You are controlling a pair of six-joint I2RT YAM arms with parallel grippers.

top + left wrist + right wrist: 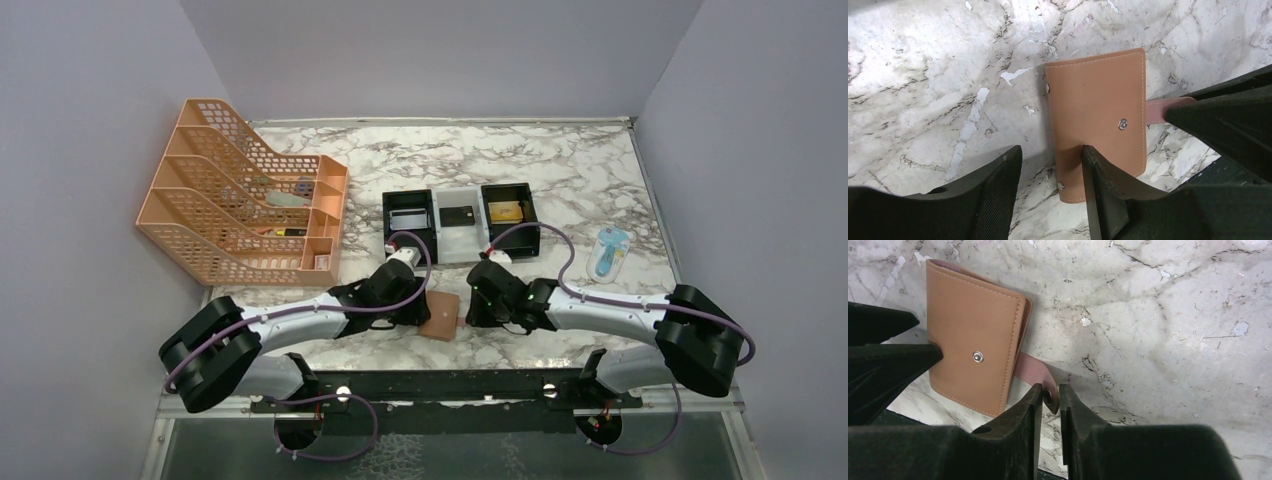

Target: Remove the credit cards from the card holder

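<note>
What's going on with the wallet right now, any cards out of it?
Both arms are at the tan wallet, which lies folded shut on the marble table. The right gripper is closing on the end of the wallet's pink strap, which is unsnapped and sticks out to the side. The left gripper is open at the opposite edge, one finger over the wallet's corner. No cards are showing.
</note>
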